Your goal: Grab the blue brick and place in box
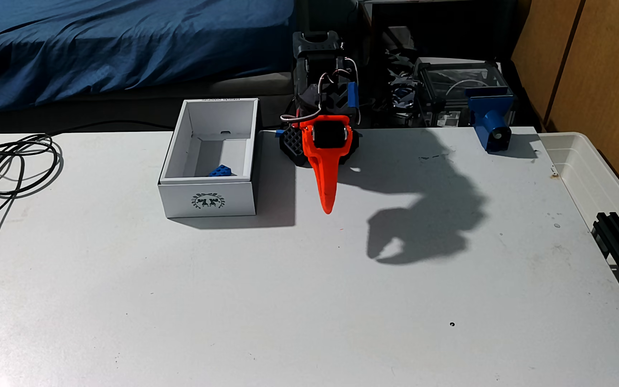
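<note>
near edge of the white desk (300,297) was bare, w/ the arm's shadow falling to the right in the fixed view. further back the gripper (327,208) hung nose-down above the desk, holding nothing. only the orange finger showed edge-on, so i couldn't tell directly if the fingers were apart or together; the shadow showed a small gap at the tips, which hints at slightly apart.

left of it sat the box (207,199), emblem side facing the camera, open at the top. the blue brick (220,171) lay inside on the box floor, near the front wall, tilted a bit. so the task looked done: brick in box, nothing left but maybe parking the arm. brick was left of and behind the fingertips, apart from them, w/ the box wall between.

behind: arm base, a blue camera block (492,122) at far right, and a bed w/ blue cover.
</note>
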Controlling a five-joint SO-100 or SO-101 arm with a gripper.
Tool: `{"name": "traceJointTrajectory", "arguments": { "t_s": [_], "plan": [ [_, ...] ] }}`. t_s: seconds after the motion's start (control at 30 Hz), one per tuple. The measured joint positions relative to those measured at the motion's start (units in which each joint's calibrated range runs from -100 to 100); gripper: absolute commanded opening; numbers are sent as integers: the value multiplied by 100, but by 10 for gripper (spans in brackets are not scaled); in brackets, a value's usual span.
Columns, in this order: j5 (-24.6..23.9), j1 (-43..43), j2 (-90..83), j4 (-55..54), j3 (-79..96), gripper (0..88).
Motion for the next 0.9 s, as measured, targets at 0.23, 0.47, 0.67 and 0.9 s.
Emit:
{"name": "traceJointTrajectory", "arguments": {
  "t_s": [0.23, 0.47, 0.67, 0.9],
  "plan": [
    [0, 0, -262, 580, -9, 9],
    [0, 0, -270, 597, -9, 9],
    [0, 0, -270, 597, -9, 9],
    [0, 0, -270, 597, -9, 9]
  ]
}}
